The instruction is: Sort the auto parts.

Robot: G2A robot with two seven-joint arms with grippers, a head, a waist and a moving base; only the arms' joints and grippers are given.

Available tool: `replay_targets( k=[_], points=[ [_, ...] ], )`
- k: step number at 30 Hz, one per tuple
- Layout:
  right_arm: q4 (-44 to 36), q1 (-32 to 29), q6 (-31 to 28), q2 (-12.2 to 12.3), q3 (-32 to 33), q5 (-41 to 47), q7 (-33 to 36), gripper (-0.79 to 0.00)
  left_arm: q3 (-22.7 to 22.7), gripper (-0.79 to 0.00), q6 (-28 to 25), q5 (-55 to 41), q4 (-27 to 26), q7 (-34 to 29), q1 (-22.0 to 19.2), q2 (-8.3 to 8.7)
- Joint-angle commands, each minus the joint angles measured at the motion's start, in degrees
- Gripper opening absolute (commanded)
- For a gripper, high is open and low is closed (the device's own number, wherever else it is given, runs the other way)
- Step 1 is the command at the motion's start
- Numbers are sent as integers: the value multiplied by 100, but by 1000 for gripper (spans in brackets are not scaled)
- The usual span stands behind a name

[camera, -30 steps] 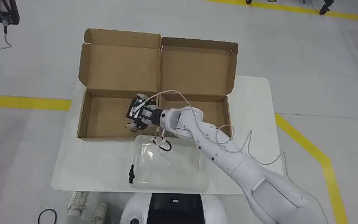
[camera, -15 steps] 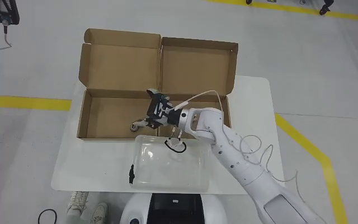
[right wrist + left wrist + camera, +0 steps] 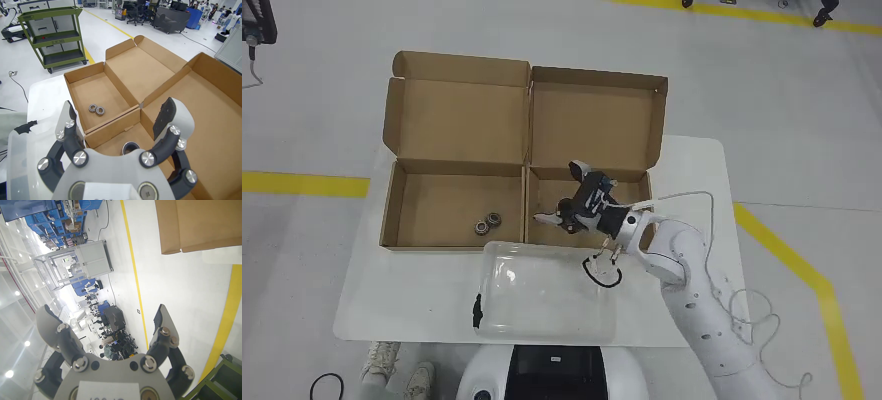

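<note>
Two metal bearings (image 3: 489, 221) (image 3: 96, 109) lie side by side in the left cardboard box (image 3: 432, 205) (image 3: 85, 89). My right gripper (image 3: 560, 192) (image 3: 117, 115) hangs open over the near left corner of the right cardboard box (image 3: 637, 195) (image 3: 208, 113), with nothing between its fingers. Just below it a dark ring-shaped part (image 3: 130, 148) sits on that box's floor, partly hidden by the wrist. My left gripper (image 3: 102, 317) is open and empty, pointing out at the room with a cardboard flap (image 3: 198, 224) beyond it.
A clear plastic bin (image 3: 542, 290) (image 3: 19, 151) with black tape (image 3: 476, 308) stands on the white table (image 3: 702, 200) in front of the boxes. Both box lids stand open at the back. A green cart (image 3: 54, 37) is on the floor beyond the table.
My right gripper has moved from inside the left box, over the bearings, rightward across the divider to the right box. The two bearings now lie uncovered in the left box.
</note>
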Motion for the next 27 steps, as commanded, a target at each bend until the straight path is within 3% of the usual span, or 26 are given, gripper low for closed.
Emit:
replay_targets(
  k=[1, 16, 27],
  points=[
    [-263, -245, 54, 56, 241, 17, 36, 0, 0, 0, 0, 0, 0, 0, 0, 0],
    [-1699, -1542, 631, 300, 1136, -367, 438, 0, 0, 0, 0, 0, 0, 0, 0, 0],
    [-2612, -2853, 875, 441, 2055, -324, -183, 0, 0, 0, 0, 0, 0, 0, 0, 0]
  ],
)
